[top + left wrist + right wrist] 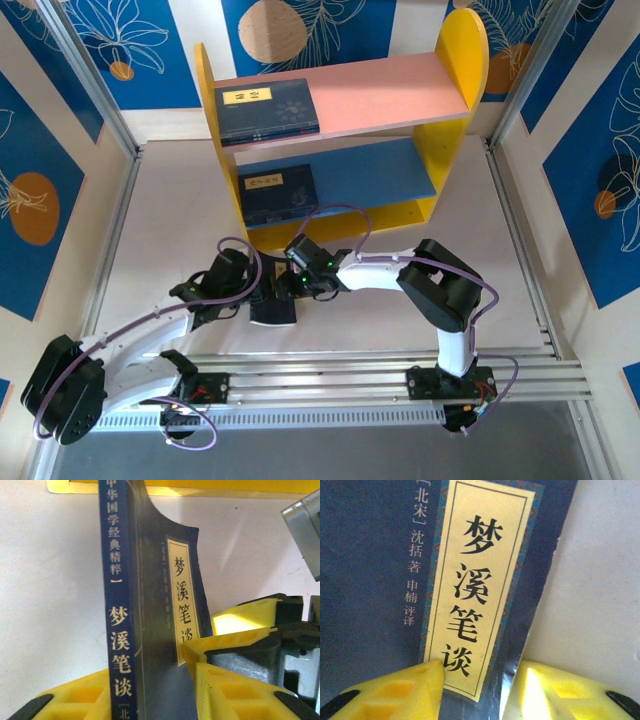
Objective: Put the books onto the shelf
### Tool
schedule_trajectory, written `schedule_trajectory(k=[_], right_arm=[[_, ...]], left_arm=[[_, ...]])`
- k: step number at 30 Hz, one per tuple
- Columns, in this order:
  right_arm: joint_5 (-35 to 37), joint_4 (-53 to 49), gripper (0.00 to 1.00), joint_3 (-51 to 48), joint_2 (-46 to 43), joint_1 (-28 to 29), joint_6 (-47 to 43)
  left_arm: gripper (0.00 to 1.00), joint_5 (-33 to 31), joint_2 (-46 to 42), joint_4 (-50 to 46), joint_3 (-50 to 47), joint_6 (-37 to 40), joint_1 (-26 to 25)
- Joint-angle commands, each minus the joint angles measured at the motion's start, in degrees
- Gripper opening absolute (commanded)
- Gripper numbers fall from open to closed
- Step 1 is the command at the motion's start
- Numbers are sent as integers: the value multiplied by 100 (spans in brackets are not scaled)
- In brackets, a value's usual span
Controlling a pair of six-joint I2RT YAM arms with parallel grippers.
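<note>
A dark navy book (pixel 150 605) with a tan title label (pixel 272 312) lies tilted above the table between my two grippers. My left gripper (pixel 150 680) is closing on its spine end, one yellow finger on either side of it. My right gripper (pixel 480 675) straddles the cover's label corner (pixel 480 580) with its jaws apart; a slit of light separates the book's edge from one finger. That gripper's other finger lies against the cover. The shelf (pixel 460 60) stands at the back, with one book (pixel 268 112) flat on the pink board and another (pixel 278 192) on the blue board.
The right parts of both shelf boards (pixel 400 90) are bare. Metal frame rails (pixel 520 250) border the white table on the left and right. The arm bases sit on a rail (pixel 400 385) along the near edge.
</note>
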Motion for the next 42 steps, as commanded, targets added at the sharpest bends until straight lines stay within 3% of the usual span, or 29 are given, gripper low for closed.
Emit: schedule_trajectory(k=[1, 11, 18, 27, 32, 42], right_arm=[[-942, -300, 47, -353, 596, 273, 37], [-560, -576, 51, -407, 285, 165, -171], [-471, -643, 56, -708, -439, -97, -469], [111, -871, 59, -1058, -1972, -357, -674], [273, -917, 62, -1285, -2958, -654, -761], [-467, -971, 64, -1365, -4520, -1781, -1064]], left_arm=[[33, -39, -76, -69, 165, 147, -69], [13, -164, -141, -206, 210, 198, -73], [0, -181, -259, -412, 362, 331, -69], [0, 327, -662, -546, 700, 695, -80], [0, 670, -789, -1019, 1351, 1061, -268], [0, 1077, -1111, -1462, 2834, 1490, -580]])
